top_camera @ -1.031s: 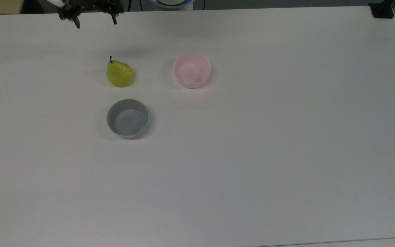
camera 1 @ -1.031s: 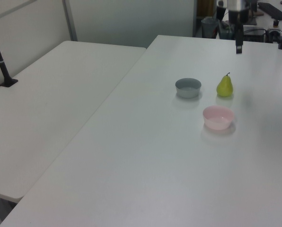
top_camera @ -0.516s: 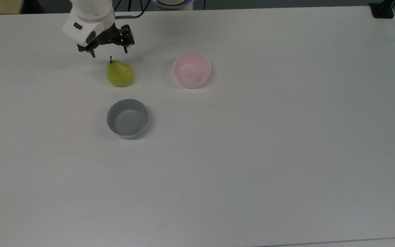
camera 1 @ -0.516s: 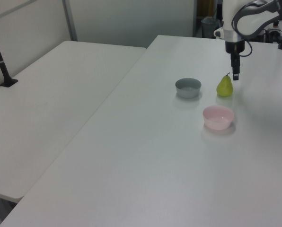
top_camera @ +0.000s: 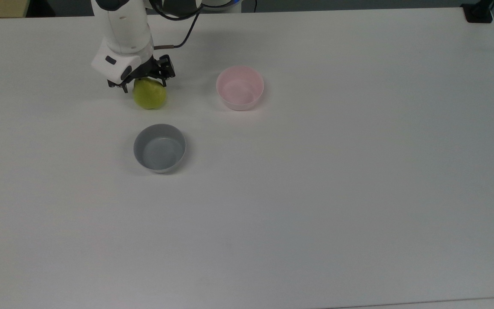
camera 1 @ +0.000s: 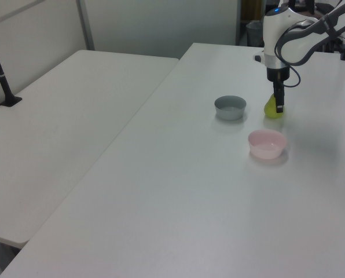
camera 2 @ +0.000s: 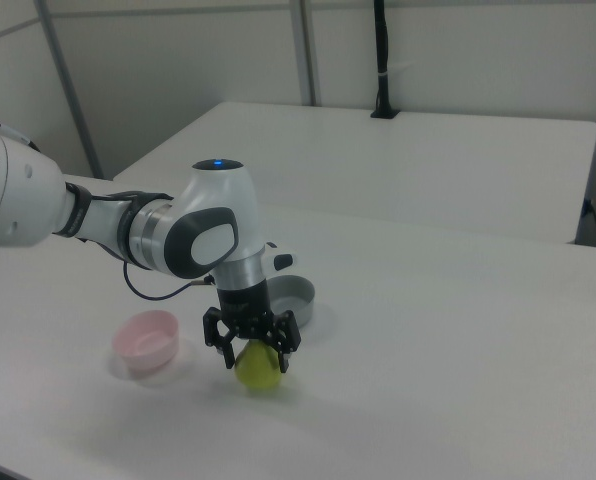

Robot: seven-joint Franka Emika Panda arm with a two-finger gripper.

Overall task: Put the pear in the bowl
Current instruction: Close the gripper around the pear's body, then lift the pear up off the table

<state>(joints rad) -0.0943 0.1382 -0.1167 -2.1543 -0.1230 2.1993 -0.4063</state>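
White tabletop carries everything: the pear stands on it near the far edge in the top view, with the pink bowl well apart on the top view's right and a grey bowl nearer the camera. The gripper hangs over the pear's top with its jaws spread, one finger on each side of the fruit and neither pressing it as far as I can judge. To grasp well, I would sink until the fingers bracket the widest part, centre them across it, then close gently so the rounded skin does not squirt sideways.
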